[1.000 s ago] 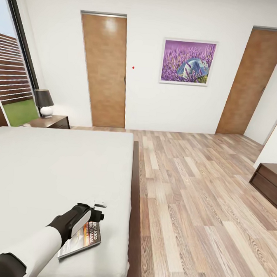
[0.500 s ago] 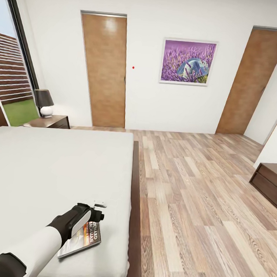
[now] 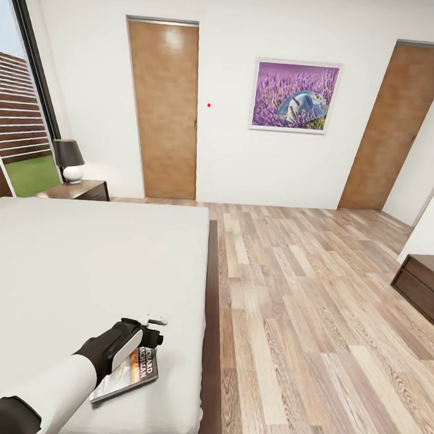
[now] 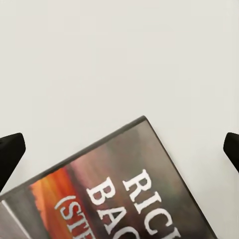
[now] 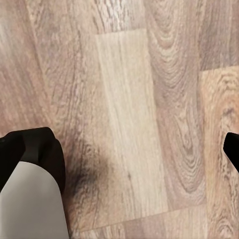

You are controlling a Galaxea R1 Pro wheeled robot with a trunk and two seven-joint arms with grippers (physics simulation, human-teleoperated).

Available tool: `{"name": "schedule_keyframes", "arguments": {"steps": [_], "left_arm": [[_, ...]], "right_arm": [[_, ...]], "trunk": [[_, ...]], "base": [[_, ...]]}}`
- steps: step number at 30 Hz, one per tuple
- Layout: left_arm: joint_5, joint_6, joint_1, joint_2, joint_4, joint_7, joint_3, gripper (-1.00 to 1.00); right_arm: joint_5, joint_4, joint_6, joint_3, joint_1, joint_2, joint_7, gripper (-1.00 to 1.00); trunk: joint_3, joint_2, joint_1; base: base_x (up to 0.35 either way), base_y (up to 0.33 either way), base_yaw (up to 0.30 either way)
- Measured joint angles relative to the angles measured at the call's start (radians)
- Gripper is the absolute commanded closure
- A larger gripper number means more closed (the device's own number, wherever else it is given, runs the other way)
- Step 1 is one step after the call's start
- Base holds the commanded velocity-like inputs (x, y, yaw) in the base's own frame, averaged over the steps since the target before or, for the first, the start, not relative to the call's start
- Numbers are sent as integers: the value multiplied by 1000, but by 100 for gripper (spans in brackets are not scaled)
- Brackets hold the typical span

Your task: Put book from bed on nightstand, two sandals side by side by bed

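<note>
The book [image 3: 130,374], a dark paperback with an orange picture and white lettering, lies flat on the bed's light-grey mattress [image 3: 77,265] near its foot-side edge. My left gripper [image 3: 150,334] hovers just over the book's far end. In the left wrist view the gripper [image 4: 119,149] is open, its black fingertips [image 4: 10,155] spread wide on either side of the book's corner [image 4: 124,189] without touching it. One nightstand [image 3: 83,190] stands beyond the bed by the window. My right gripper [image 5: 129,149] is open over bare wood floor [image 5: 129,99]. The sandals are out of view.
A black-shaded lamp [image 3: 69,160] sits on the nightstand. Wood-plank floor [image 3: 301,313] stretches right of the bed's dark wood base [image 3: 211,346]. A low dark wood cabinet [image 3: 426,286] stands at the right edge. Two brown doors [image 3: 165,110] and a purple picture [image 3: 294,97] line the far wall.
</note>
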Motion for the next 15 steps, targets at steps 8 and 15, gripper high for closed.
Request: {"name": "schedule_keyframes", "arguments": {"steps": [8,15], "left_arm": [[0,0,0,0,0,0,0,-100],[0,0,1,0,0,0,0,-100]], "right_arm": [[0,0,0,0,0,0,0,-100],[0,0,0,0,0,0,0,-100]], "trunk": [[0,0,0],[-3,-7,4]], "base": [[0,0,0],[0,0,0]]}}
